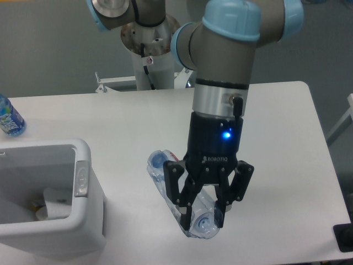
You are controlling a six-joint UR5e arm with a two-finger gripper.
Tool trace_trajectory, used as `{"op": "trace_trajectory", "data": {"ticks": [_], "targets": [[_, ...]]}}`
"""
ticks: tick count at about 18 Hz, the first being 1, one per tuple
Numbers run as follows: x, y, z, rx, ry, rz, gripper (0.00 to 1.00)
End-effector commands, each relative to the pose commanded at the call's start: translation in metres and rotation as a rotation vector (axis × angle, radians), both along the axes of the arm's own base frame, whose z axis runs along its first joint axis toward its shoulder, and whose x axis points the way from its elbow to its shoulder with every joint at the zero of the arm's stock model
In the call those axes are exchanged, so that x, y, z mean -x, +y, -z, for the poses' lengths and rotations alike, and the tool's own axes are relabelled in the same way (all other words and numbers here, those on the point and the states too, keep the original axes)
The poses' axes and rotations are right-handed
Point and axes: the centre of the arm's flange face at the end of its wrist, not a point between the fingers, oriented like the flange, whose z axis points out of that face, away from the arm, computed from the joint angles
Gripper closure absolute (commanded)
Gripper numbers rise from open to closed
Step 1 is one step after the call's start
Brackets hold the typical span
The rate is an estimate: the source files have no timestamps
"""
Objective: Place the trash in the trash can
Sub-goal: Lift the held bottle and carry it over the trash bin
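A crushed clear plastic bottle (164, 178) with a white, red-lettered label hangs slanted, its capped end up-left and its other end down-right. My gripper (202, 216) is shut on its lower part, black fingers (183, 209) on either side, and holds it above the table's front middle. The white trash can (84, 152) with a grey oval latch (81, 178) stands at the front left, well left of the gripper. Inside it lies a crumpled white wrapper (55, 204).
A blue-labelled bottle (9, 118) stands at the table's far left edge, behind the trash can. The arm's base column (150, 49) rises behind the table's back edge. A black object (345, 238) sits past the front right corner.
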Motion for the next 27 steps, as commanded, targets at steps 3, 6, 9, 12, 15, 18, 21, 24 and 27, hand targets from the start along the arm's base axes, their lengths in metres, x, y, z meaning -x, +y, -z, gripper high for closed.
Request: {"op": "trace_trajectory", "data": {"ticks": [3, 6, 9, 12, 15, 18, 21, 24, 27], "targets": [[-0.024, 0.011, -0.007, -0.017, 0.018, 0.035, 0.44], [-0.045, 0.024, -0.009, -0.032, 0.032, 0.068, 0.44], [-0.066, 0.035, -0.010, -0.034, 0.025, 0.095, 0.44], [-0.091, 0.044, -0.011, -0.032, 0.025, 0.127, 0.44], [-0.120, 0.056, -0.010, -0.032, 0.019, 0.166, 0.44], [-0.143, 0.066, -0.009, -0.032, 0.016, 0.203, 0.44], [-0.162, 0.074, -0.005, -0.027, 0.010, 0.231, 0.44], [-0.178, 0.080, 0.010, -0.004, -0.001, 0.263, 0.44], [-0.194, 0.092, 0.024, 0.013, -0.013, 0.291, 0.43]]}}
